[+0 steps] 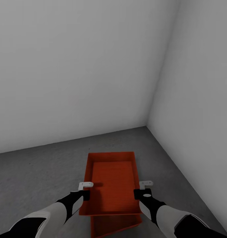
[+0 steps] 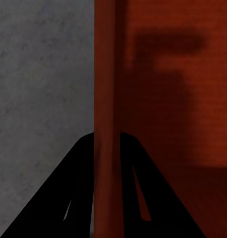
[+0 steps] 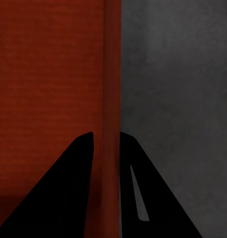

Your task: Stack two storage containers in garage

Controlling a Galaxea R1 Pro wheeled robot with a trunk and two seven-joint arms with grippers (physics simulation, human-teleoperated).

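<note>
Upper container (image 1: 112, 185) is held above lower container (image 1: 113, 223) on garage floor (image 1: 37, 172); L gripper (image 1: 86, 185) & R gripper (image 1: 145, 183) are each clamping its side walls.

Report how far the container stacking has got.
Done: both containers are in the garage; the lower container sits on the concrete floor. In hand: the left gripper and right gripper clamp the upper container's side walls above it. Left: lowering and releasing.
</note>
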